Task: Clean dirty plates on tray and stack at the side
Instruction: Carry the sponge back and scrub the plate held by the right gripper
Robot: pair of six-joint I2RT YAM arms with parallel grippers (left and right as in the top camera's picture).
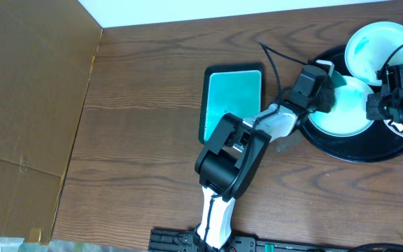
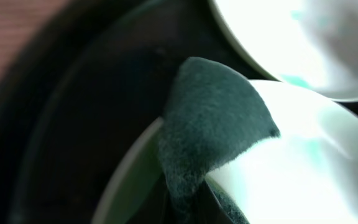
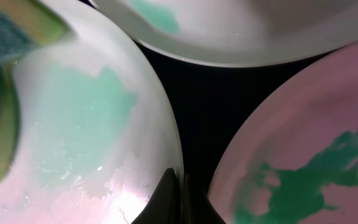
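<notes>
Sponge, green-faced and yellow-bodied (image 2: pixel 210 124): pinched in our left gripper (image 1: pixel 327 87), pressed on the left part of the middle round white plate (image 3: pixel 73 124), whose teal smear spreads rightward from the pad. Right gripper (image 1: pixel 378 106): one dark fingertip (image 3: pixel 166 199) at that plate's right rim; clamped or not, we cannot tell. Far white plate (image 1: pixel 376 42) and right-hand white plate (image 3: pixel 303 155) crowd close. Large round black tray (image 1: pixel 355 150) carries all three. Stacking room lies left, by the rectangular teal dish (image 1: pixel 233 98).

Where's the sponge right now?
Overhead, far right: the sponge sits on the edge of the lower plate on the black tray, under the left gripper.
</notes>
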